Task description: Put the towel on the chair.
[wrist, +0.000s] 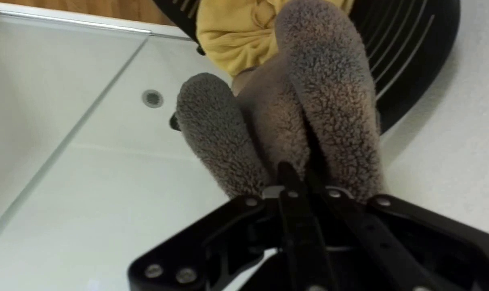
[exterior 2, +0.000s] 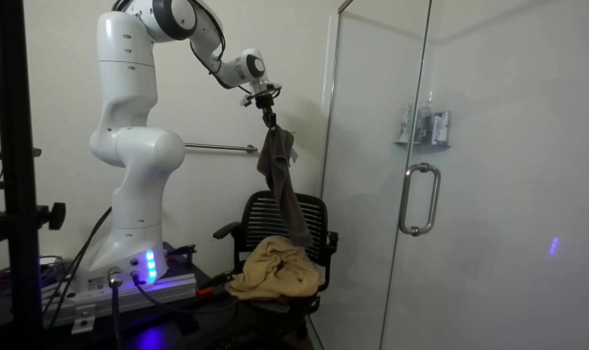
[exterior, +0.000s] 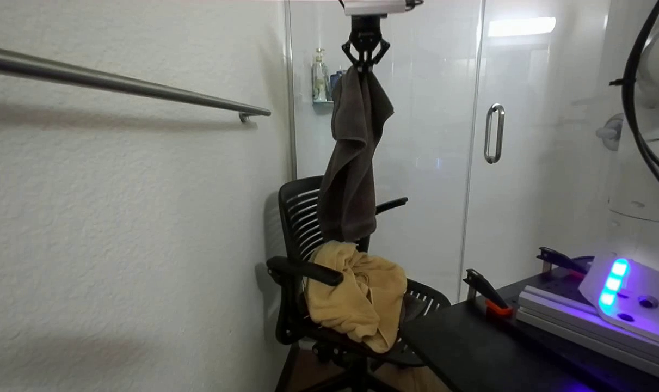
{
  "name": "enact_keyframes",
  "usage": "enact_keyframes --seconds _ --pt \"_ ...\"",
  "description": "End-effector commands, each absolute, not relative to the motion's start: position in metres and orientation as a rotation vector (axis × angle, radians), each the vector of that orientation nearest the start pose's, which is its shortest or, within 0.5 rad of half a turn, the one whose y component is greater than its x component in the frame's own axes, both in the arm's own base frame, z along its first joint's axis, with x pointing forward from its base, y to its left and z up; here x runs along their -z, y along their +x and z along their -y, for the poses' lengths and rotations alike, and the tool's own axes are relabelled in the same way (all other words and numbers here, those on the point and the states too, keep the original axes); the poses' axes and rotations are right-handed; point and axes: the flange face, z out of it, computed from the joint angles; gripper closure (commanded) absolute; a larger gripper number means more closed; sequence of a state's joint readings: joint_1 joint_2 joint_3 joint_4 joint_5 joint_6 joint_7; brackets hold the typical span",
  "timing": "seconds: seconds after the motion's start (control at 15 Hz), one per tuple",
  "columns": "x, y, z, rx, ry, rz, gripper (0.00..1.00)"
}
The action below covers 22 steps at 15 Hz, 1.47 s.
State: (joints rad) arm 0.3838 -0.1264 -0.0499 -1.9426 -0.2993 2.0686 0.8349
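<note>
Hand [wrist: 299, 173] | gry towel [exterior: 352, 158] pinched @ top | hangs blw

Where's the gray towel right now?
In both exterior views, the gray towel hangs from the gripper, left of the shower door handle. Its lower end is near the yellow cloth on the chair; whether they touch is unclear.

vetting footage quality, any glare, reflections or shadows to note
In an exterior view, white glare on the shower glass, soft shadow below the towel bar; in an exterior view, blue reflection on that glass; in the wrist view, wall shadow beside the chair.
</note>
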Motion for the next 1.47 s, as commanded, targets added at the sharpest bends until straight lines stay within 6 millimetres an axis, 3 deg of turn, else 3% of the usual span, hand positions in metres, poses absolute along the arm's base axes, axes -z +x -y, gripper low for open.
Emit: enact_keyframes --seconds 0.0,0.47,0.53,0.6,0.8,1.0,1.27,1.33,1.4 --pt "-0.494 0.550 -0.143 0.517 -2.983 -0.512 0.99" --pt "-0.289 0.583 -0.108 0.163 -2.930 -0.398 0.99" --pt "-0.262 0.587 -0.105 0.130 -2.923 -0.383 0.70" --pt "-0.233 0.591 -0.104 0.104 -2.919 -0.356 0.69" --pt "-0.155 0.603 -0.099 0.027 -2.963 -0.290 0.48" --pt "-0.118 0.612 -0.093 0.047 -3.030 -0.293 0.28" --pt "-0.110 0.622 -0.087 0.017 -3.090 -0.352 0.01" --pt "-0.116 0.623 -0.087 -0.001 -3.114 -0.388 0.00" --pt "-0.107 0.617 -0.085 0.021 -3.076 -0.351 0.11"
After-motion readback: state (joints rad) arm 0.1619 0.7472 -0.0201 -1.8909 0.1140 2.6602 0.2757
